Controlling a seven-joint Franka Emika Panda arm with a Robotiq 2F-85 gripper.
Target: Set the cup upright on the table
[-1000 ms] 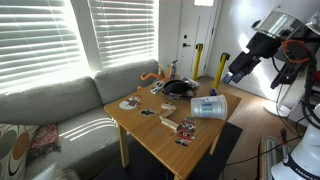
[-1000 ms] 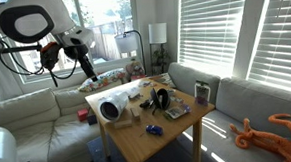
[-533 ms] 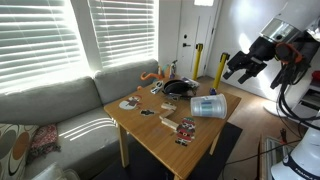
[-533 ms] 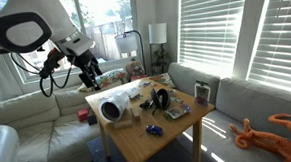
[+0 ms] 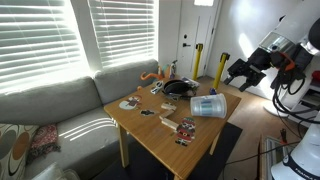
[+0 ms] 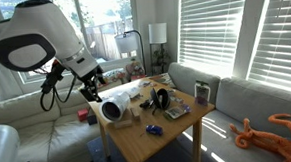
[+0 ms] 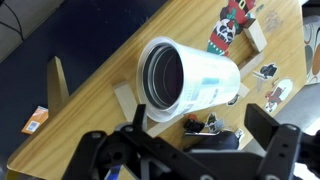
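Cup (image 5: 209,106) is seen lying on its side on the table (image 5: 205,137), close to the edge nearest the arm. It is shown in both exterior views, and its pale translucent wall is lit by daylight. In the wrist view the cup (image 7: 190,75) is met mouth-on, so that its wide rim and dark inside are turned toward the camera. The wooden top (image 7: 90,100) is visible around it, and small printed cards are scattered just beside it. A dark round dish (image 5: 178,88) is placed farther in on the table, apart from the cup.

The gripper (image 5: 241,75) is held in the air beyond the table edge, near the cup but not touching it. Its fingers are spread wide with nothing held between them, as is seen in the wrist view (image 7: 195,125). In an exterior view the gripper (image 6: 89,90) is found just beside the cup (image 6: 111,107), over a pale sofa (image 6: 28,122).
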